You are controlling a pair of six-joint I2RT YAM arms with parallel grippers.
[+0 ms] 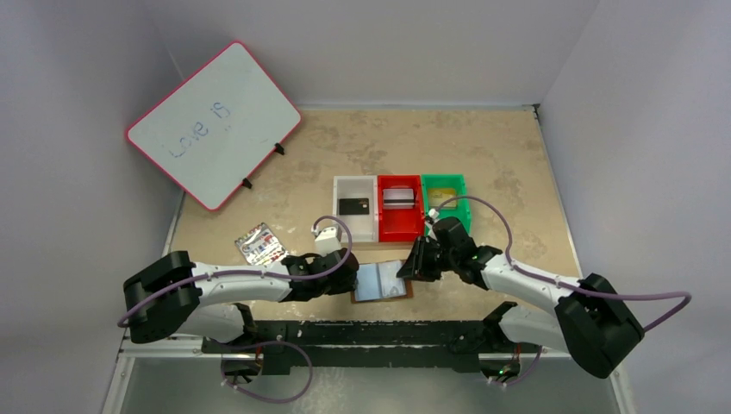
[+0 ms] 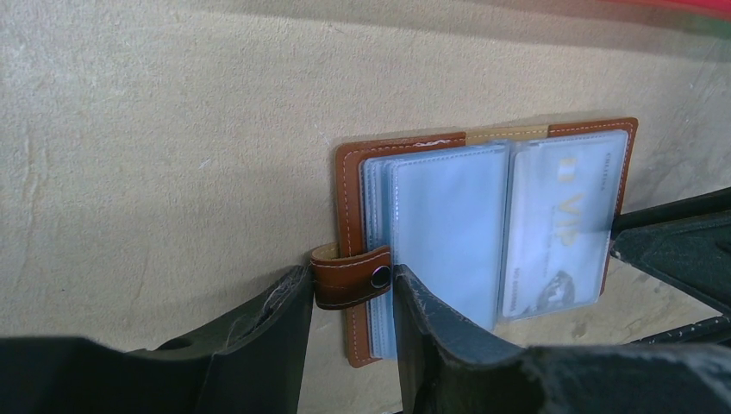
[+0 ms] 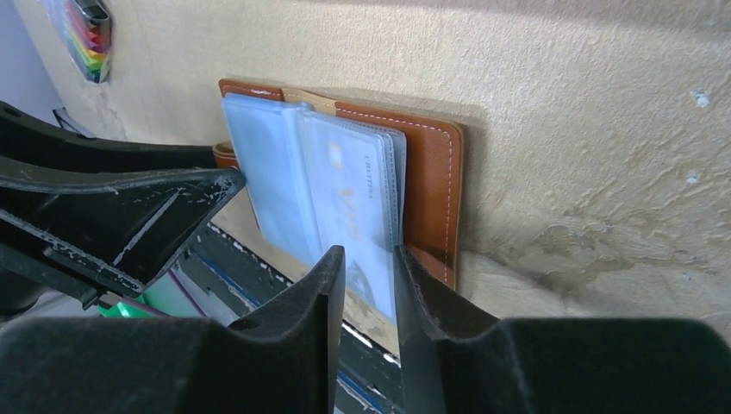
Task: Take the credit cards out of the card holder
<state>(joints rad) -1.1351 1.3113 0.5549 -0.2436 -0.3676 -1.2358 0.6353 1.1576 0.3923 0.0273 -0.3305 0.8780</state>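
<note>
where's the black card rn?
Top view, centre: the black card lies in the white bin, left of the red bin, just beyond the open card holder.

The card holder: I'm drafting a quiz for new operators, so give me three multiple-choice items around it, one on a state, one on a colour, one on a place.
1. The card holder is:
A. snapped shut
B. lying open with its sleeves showing
C. standing on edge

2. Its leather cover is:
A. black
B. brown
C. white

3. The black card lies:
A. in the white bin
B. tucked in a sleeve
C. on the floor

Answers:
1 B, both wrist views show it spread flat with the clear sleeves facing up.
2 B, the stitched border around the sleeves is brown.
3 A, the top view shows it on that bin's floor.
</note>
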